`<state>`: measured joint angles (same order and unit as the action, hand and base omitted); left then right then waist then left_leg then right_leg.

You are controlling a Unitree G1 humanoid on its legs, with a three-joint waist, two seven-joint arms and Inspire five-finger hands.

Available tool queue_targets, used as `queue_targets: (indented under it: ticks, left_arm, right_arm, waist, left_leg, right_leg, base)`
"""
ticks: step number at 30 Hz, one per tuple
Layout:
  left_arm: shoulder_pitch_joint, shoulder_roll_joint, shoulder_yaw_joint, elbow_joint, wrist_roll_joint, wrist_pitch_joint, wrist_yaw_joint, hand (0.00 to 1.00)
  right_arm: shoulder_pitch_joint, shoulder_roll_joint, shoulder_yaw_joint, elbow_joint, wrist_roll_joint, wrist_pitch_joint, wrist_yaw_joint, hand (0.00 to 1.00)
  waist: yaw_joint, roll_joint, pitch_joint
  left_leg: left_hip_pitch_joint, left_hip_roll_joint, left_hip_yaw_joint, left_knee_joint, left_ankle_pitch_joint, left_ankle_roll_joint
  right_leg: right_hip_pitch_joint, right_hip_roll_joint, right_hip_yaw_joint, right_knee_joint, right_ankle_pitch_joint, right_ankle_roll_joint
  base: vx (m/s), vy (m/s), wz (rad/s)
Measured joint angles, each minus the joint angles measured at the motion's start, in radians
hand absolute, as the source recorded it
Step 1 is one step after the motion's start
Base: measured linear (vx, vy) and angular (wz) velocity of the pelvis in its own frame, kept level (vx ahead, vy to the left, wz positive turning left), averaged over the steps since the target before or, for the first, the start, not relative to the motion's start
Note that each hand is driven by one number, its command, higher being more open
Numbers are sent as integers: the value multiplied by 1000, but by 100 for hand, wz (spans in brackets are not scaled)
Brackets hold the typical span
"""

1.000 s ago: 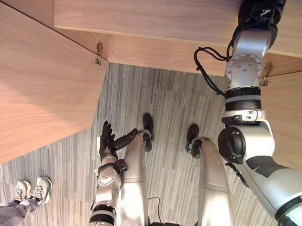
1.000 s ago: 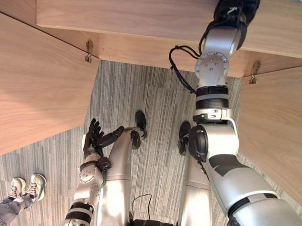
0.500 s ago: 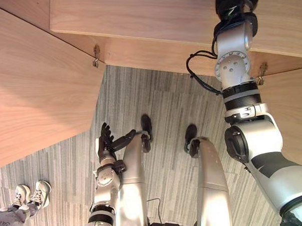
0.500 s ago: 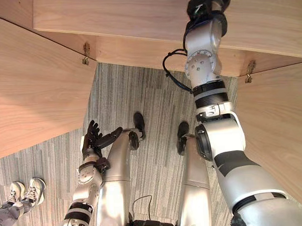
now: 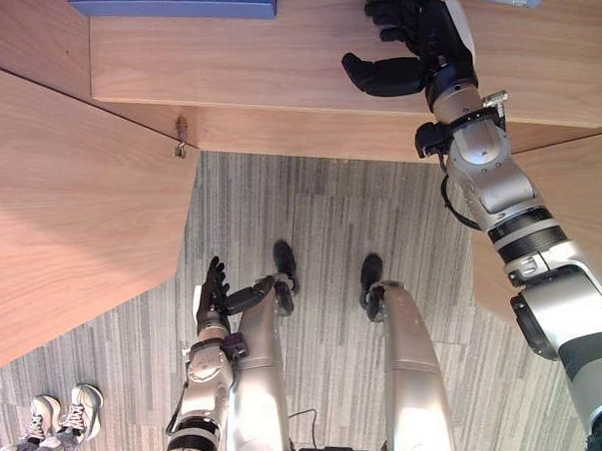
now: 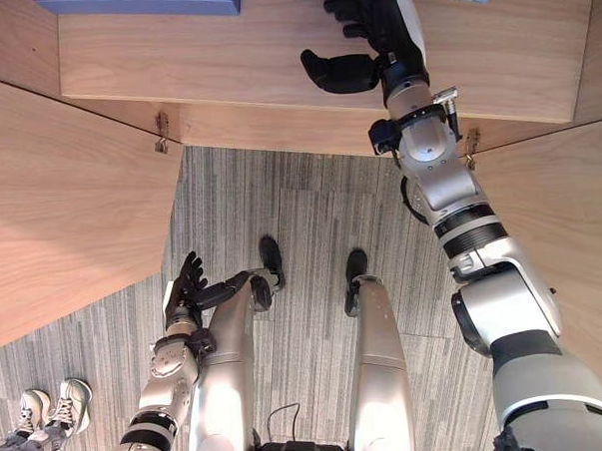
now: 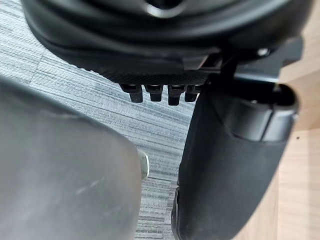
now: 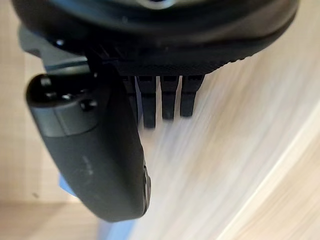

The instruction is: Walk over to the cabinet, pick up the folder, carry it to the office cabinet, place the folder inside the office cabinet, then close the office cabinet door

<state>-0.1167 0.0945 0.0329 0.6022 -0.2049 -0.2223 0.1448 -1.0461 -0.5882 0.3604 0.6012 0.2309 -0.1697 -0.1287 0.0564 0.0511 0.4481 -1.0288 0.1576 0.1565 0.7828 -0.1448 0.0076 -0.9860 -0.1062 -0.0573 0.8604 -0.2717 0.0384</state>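
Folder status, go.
Right hand open over the cabinet shelf, holding nothing. Left hand open, low at side. Blue folder lies on the shelf, apart from the right hand. Left cabinet door open.

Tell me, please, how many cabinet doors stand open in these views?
2. The left door stands open on the robot's left side; the right door stands open on its right. More may be hidden beyond the views' edges.
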Motion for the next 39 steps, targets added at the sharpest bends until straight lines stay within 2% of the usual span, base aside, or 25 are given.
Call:
queue_targets:
  ticks: [10, 17, 19, 22, 23, 28, 31, 39]
  left_arm:
    - [1, 8, -18, 5, 0, 0, -42, 100]
    - [0, 8, -23, 3, 0, -1, -62, 100]
    - [0, 8, -22, 6, 0, -1, -60, 100]
    - [-9, 9, -21, 20, -1, -2, -56, 100]
    - [-20, 8, -20, 32, -1, -2, -38, 100]
    - [-39, -11, -16, 34, -9, -4, -10, 100]
    - [-48, -37, 3, 32, -12, -8, 12, 100]
    - [-53, -74, 13, 10, -13, -12, 33, 100]
  right_arm:
    - [50, -70, 88, -4, -6, 10, 115, 0]
    - [71, -63, 94, -30, 30, 12, 170, 0]
    - [71, -34, 96, -27, 40, 13, 142, 0]
    - [67, 25, 82, -22, -56, 22, 61, 0]
    - [34, 84, 68, 19, -132, 36, 4, 0]
    - [-89, 193, -31, 156, -215, 96, -94, 0]
    - [-130, 212, -94, 189, -211, 121, -134, 0]
    - [-118, 228, -157, 138, -133, 134, -155, 0]
  waist:
    - [2, -14, -8]
    - [5, -14, -8]
    - [6, -14, -9]
    - [5, -14, -11]
    - [3, -14, -11]
    - [11, -14, -11]
    - [16, -13, -11]
    - [12, -13, -11]
  left_leg:
    - [37, 9, 25, -31, -1, 1]
    - [40, 14, 30, -33, -1, 1]
    - [43, 20, 36, -39, 0, 2]
    - [44, 26, 43, -46, 1, 3]
    - [44, 29, 46, -48, 1, 4]
    - [40, 28, 46, -64, 13, 11]
    - [37, 15, 42, -84, 25, 14]
    - [37, 3, 41, -119, 57, 19]
  right_leg:
    - [39, 1, -3, -45, 9, 5]
    - [41, 4, -1, -53, 15, 5]
    - [42, 9, 0, -65, 25, 5]
    - [42, 14, 1, -80, 36, 4]
    - [42, 17, 1, -88, 42, 4]
    - [42, 17, -4, -110, 57, 4]
    - [40, 8, -10, -117, 61, 4]
    - [41, 3, -16, -150, 89, 5]
  base:
    - [2, -8, -2]
    - [-9, -14, -2]
    - [-21, -28, -12]
    - [-16, -20, -13]
    - [-14, -15, -10]
    - [-6, -6, -1]
    - [1, -12, 10]
    - [-2, -6, 2]
